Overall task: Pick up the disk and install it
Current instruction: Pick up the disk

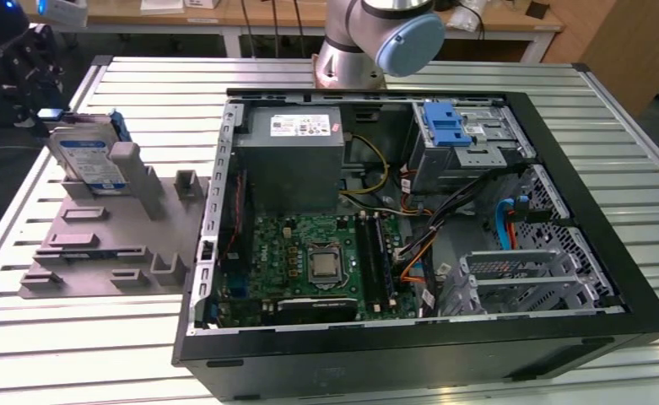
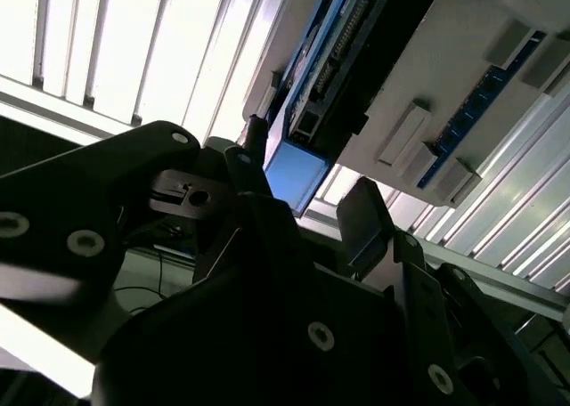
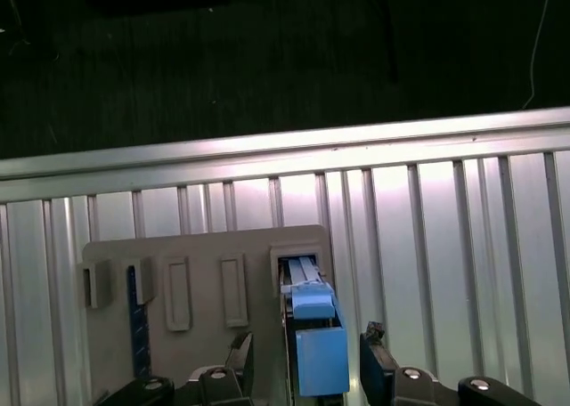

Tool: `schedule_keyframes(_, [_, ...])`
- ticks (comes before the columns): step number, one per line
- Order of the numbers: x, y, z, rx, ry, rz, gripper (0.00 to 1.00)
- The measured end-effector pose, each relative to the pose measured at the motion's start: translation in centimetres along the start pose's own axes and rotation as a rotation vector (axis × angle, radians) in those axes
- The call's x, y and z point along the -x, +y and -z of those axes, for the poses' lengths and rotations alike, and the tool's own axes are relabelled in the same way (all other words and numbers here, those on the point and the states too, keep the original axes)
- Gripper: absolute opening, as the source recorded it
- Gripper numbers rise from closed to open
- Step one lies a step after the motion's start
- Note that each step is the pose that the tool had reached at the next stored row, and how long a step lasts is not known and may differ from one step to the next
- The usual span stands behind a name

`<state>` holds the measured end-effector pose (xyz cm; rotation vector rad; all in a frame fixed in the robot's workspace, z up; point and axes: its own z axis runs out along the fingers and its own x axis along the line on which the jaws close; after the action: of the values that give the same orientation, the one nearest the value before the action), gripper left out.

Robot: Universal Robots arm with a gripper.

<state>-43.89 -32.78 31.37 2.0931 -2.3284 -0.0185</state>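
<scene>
First wrist view gives us the disk (image 3: 316, 344) standing on edge in the grey holder (image 3: 205, 272). The gripper (image 3: 307, 353) points down astride it, fingers (image 3: 376, 344) spread, clear of both faces. In the exterior view, the holder sits on the desk (image 1: 82, 354) at the exterior view's left, beside the open computer case (image 1: 633, 270).

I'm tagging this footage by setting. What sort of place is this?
Probably a robotics lab or test workshop: a robot arm stands at a slatted metal table, an opened computer case lies on it, and workbenches line the background.
</scene>
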Motion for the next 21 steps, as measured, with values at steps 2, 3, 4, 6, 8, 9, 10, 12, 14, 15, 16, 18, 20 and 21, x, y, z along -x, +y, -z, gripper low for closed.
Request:
schedule_keyframes(2, [0.02,-0.16,-0.37,-0.0003,-0.0003,0.001,0.59])
schedule_keyframes(3, [0.02,-0.15,-0.55,-0.0002,-0.0005,0.001,0.59])
schedule_keyframes(4, [0.02,-0.15,-0.73,-0.0001,-0.0011,0.001,0.59])
schedule_keyframes(6, [0.01,-0.11,-1.09,0.0001,-0.0023,0.002,0.59])
schedule_keyframes(8, [0.00,-0.05,-1.45,0.0004,-0.0025,0.003,0.59])
schedule_keyframes(9, [-0.01,-0.01,-1.63,0.0005,-0.0026,0.003,0.59])
schedule_keyframes(10, [-0.01,0.02,-1.80,0.0006,-0.0029,0.003,0.59])
schedule_keyframes(12, [-0.01,0.05,-1.97,0.0009,-0.0040,0.003,0.57])
schedule_keyframes(14, [-0.01,0.05,-1.97,0.0010,-0.0039,0.003,0.51])
schedule_keyframes(15, [-0.01,0.05,-1.97,0.0010,-0.0039,0.003,0.44])
schedule_keyframes(16, [-0.01,0.05,-1.97,0.0008,-0.0040,0.003,0.44])
schedule_keyframes(18, [-0.01,0.05,-1.99,0.0008,-0.0041,0.003,0.44])
schedule_keyframes(20, [-0.01,0.05,-2.07,0.0004,-0.0042,0.004,0.44])
schedule_keyframes(21, [-0.02,0.07,-2.13,0.0005,-0.0042,0.004,0.44])
